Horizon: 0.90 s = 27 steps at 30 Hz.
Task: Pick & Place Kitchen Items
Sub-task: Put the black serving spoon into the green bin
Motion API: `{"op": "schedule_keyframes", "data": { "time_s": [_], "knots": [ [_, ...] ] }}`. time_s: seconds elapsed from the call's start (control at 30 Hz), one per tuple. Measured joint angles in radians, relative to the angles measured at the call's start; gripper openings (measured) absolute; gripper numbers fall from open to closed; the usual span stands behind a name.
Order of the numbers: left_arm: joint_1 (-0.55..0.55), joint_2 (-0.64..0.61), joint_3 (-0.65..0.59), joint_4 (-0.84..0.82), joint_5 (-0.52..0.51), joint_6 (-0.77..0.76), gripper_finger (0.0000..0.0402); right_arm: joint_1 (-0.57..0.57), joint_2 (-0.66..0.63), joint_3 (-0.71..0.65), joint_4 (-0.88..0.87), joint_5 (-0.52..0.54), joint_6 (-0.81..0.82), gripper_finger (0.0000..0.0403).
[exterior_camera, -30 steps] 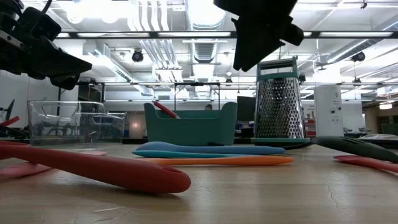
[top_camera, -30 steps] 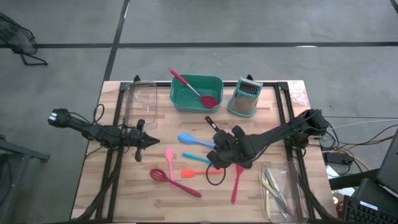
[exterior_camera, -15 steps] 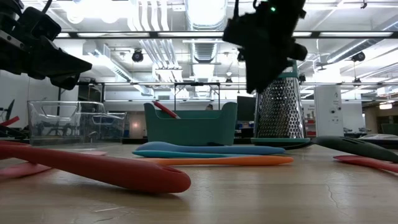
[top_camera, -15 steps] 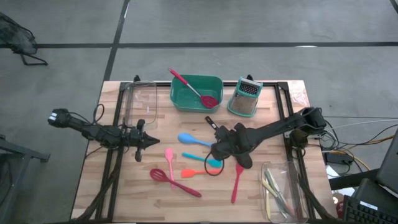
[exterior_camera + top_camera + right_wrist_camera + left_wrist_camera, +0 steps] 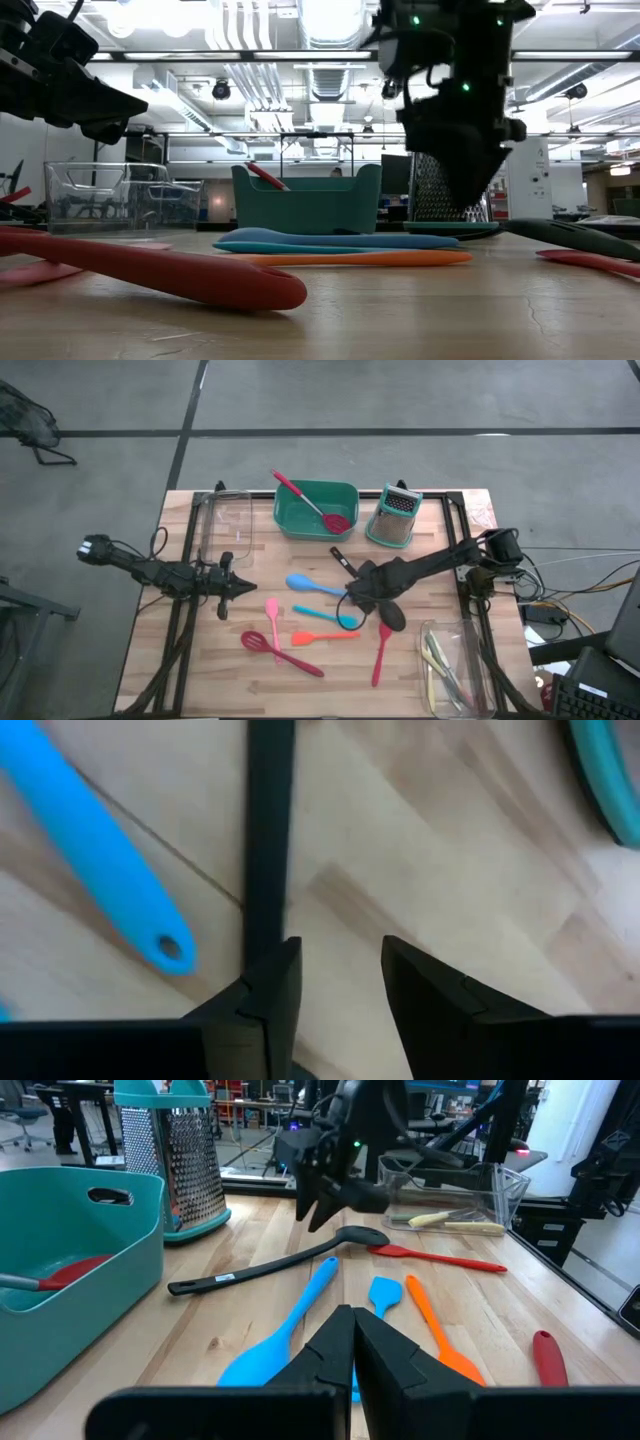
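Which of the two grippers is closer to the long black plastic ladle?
The right gripper: it hangs right over the black plastic ladle handle. The left gripper waits away toward the table's left side.

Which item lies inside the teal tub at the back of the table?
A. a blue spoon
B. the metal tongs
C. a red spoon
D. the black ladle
C: in the high view a red spoon rests in the teal tub with its handle sticking out over the rim, while the blue spoon and the black ladle lie on the table.
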Motion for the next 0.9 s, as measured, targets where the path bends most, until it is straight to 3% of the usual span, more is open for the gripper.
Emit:
{"op": "schedule_keyframes", "data": {
  "time_s": [0.2,0.4,0.7,0.9],
  "knots": [
    [0.0,0.0,0.0,0.0,0.0,0.0,0.0012,-0.004,0.0,-0.046,0.037,-0.047,0.003,0.0123],
    [0.0,0.0,0.0,0.0,0.0,0.0,0.0012,-0.004,0.0,-0.079,0.105,-0.109,0.003,0.0137],
    [0.0,0.0,0.0,0.0,0.0,0.0,0.0012,-0.004,-0.005,-0.114,0.153,-0.124,0.003,0.0162],
    [0.0,0.0,0.0,0.0,0.0,0.0,0.0012,-0.004,-0.003,-0.098,0.152,-0.132,0.003,0.0153]
  ]
}}
